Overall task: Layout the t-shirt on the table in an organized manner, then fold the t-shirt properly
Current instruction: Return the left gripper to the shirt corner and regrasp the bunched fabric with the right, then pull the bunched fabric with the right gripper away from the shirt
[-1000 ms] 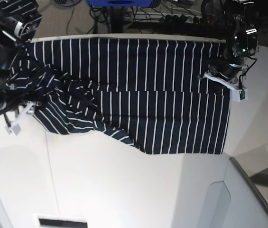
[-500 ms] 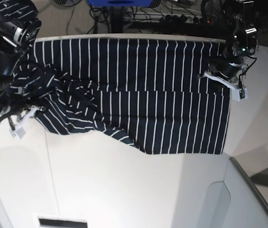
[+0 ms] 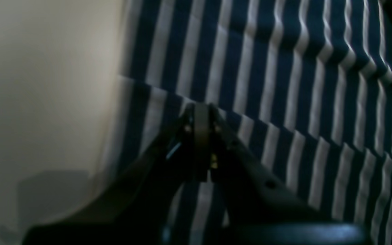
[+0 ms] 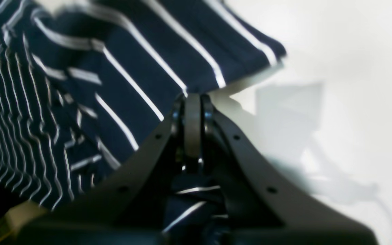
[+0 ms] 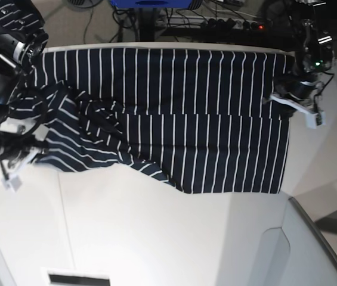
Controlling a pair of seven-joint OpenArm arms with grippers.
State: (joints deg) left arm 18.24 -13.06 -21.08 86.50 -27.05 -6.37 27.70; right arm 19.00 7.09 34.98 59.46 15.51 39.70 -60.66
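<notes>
The navy white-striped t-shirt [image 5: 186,119] lies across the far half of the white table [image 5: 156,238]. Its right part is flat with one crosswise fold, and its left part is bunched. At the view's right, my left gripper [image 5: 284,102] is shut and empty just above the t-shirt's right edge; the left wrist view shows its jaws closed at the fold line [image 3: 201,109]. My right gripper [image 5: 28,156], at the view's left, is shut on the bunched corner. The right wrist view shows striped cloth [image 4: 80,85] pinched inside its closed jaws and lifted off the table [image 4: 352,68].
Cables and a blue stand [image 5: 150,5] sit behind the table's far edge. A grey raised rim [image 5: 317,232] runs along the bottom right. A dark slot [image 5: 76,278] lies at the near edge, and a thin seam [image 5: 64,214] crosses the tabletop.
My right gripper has shut on the shirt's left corner and drawn it down and outward. The left gripper has shifted right, leaving the shirt's right edge in place.
</notes>
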